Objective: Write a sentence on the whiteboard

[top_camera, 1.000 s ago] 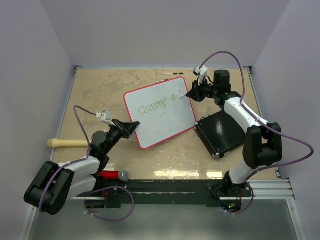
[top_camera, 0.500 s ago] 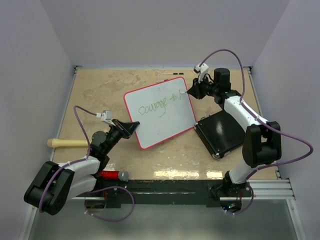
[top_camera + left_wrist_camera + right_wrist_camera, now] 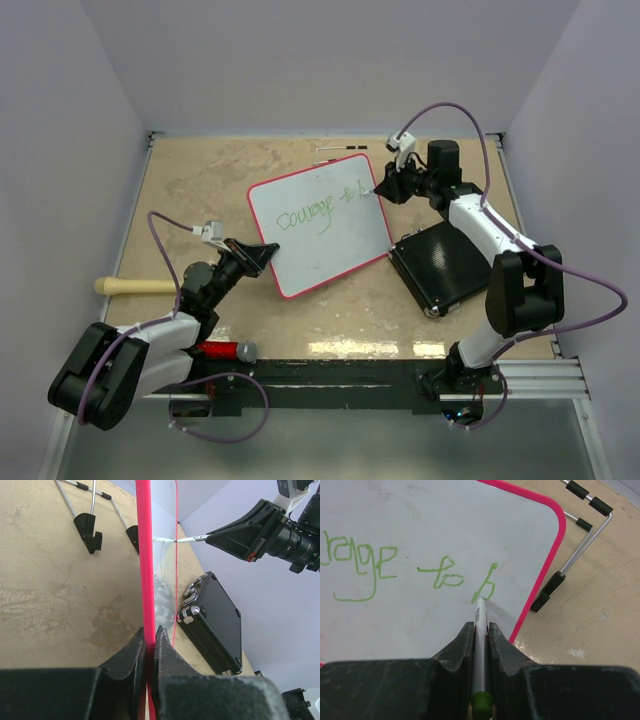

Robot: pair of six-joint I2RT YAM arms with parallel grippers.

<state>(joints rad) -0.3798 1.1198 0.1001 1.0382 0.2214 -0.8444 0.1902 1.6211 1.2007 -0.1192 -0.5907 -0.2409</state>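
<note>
The whiteboard (image 3: 320, 225), white with a thin red rim, stands tilted mid-table and carries green writing. My left gripper (image 3: 262, 254) is shut on its near-left rim (image 3: 146, 580). My right gripper (image 3: 385, 186) is shut on a green-capped marker (image 3: 480, 625), whose tip touches the board (image 3: 420, 530) at its far-right part, at the foot of a fresh green stroke after "to". The board's wire stand (image 3: 580, 545) with black feet shows behind it.
A black hard case (image 3: 440, 262) lies right of the board, also in the left wrist view (image 3: 212, 625). A wooden handle (image 3: 135, 286) lies at the left. A red-and-grey tool (image 3: 225, 350) lies by the left arm's base.
The right gripper has shifted the marker slightly back and forth at the board's far-right part, adding a stroke after "to". The left arm and the board have not moved.
</note>
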